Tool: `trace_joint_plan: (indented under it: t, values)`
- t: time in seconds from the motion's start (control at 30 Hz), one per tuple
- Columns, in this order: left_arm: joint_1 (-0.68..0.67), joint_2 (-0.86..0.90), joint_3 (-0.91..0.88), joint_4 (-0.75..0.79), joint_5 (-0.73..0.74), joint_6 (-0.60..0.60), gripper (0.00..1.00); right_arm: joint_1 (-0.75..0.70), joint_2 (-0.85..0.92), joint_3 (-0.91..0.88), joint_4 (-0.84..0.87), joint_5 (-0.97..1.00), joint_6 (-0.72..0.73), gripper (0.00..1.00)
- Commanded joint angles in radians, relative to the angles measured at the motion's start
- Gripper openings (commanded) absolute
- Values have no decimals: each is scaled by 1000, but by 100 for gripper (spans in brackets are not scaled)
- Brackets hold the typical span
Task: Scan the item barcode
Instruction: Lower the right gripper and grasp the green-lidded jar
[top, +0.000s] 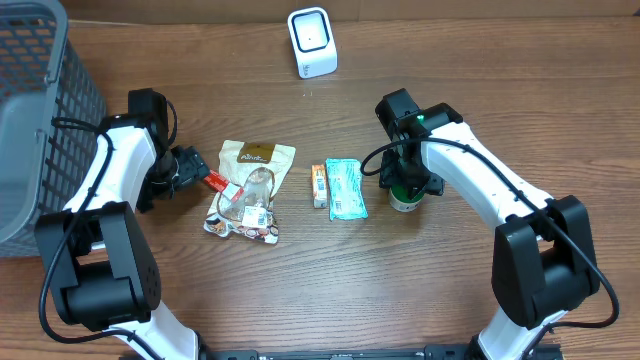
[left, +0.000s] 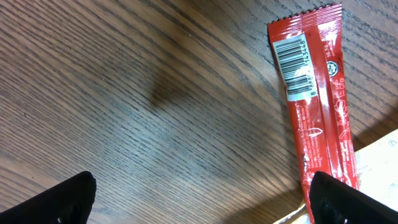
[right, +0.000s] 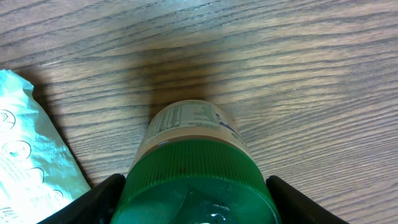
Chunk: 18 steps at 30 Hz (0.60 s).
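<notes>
A bottle with a green ribbed lid (right: 193, 180) and a pale label stands upright on the wooden table, right of centre (top: 404, 200). My right gripper (right: 196, 202) is down over it, one finger pressed against each side of the lid. The white barcode scanner (top: 312, 42) stands at the back middle. A red wrapped bar (left: 314, 106) lies flat with its barcode facing up. My left gripper (left: 202, 199) hangs wide open just above the table, its right fingertip (left: 339, 199) over the bar's near end and bare wood between the fingers.
A grey mesh basket (top: 35, 110) fills the far left. A snack pouch (top: 250, 190) lies beside the red bar (top: 213, 182). A small orange box (top: 319, 185) and a teal packet (top: 346, 188) lie just left of the bottle; the packet's edge (right: 31, 155) is close to my right gripper.
</notes>
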Motion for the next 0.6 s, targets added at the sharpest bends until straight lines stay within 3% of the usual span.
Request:
trace_joint_plan:
  t: [0.0,0.5,0.57]
  values:
    - [10,-2,19,2,-21,14,100,-3,-1,19,0,22,-14,70]
    - [10,-2,19,1,-21,14,100,-3,-1,40,42,-81,-14,70]
    - [10,-2,19,2,-21,14,100,-3,-1,40,45,-81,-14,77]
